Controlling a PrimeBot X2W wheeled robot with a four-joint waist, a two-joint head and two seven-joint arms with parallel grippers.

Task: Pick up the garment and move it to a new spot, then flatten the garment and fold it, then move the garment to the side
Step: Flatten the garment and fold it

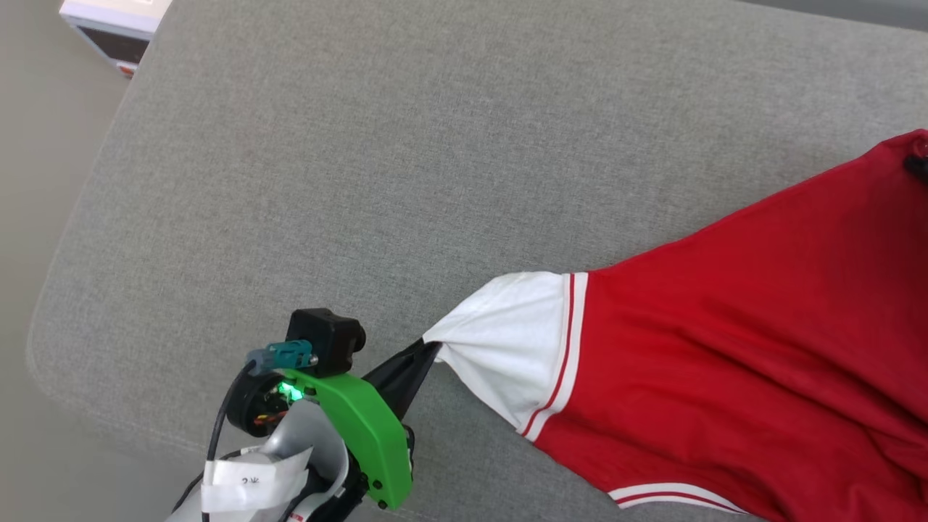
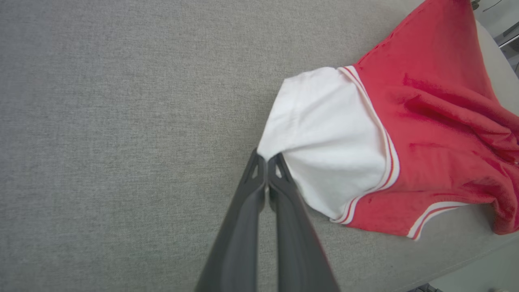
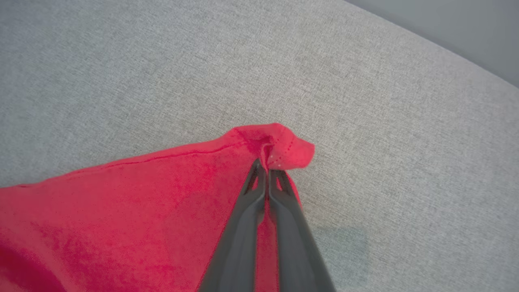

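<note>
The garment (image 1: 761,341) is a red jersey with a white sleeve and striped trim, lying stretched over the right half of a grey cushion. My left gripper (image 1: 429,346) is shut on the tip of the white sleeve (image 2: 324,138), its two dark fingers (image 2: 284,186) pressed together at the cloth. In the right wrist view my right gripper (image 3: 266,164) is shut on a puckered red corner of the garment (image 3: 279,146) by its stitched hem. At the right edge of the head view, a dark speck (image 1: 918,165) sits on the garment's far corner. The print is hidden.
The grey fabric cushion (image 1: 406,159) stretches bare to the left and far side. Its rounded left edge meets a pale floor (image 1: 36,181). A white box (image 1: 116,25) stands on the floor at the top left.
</note>
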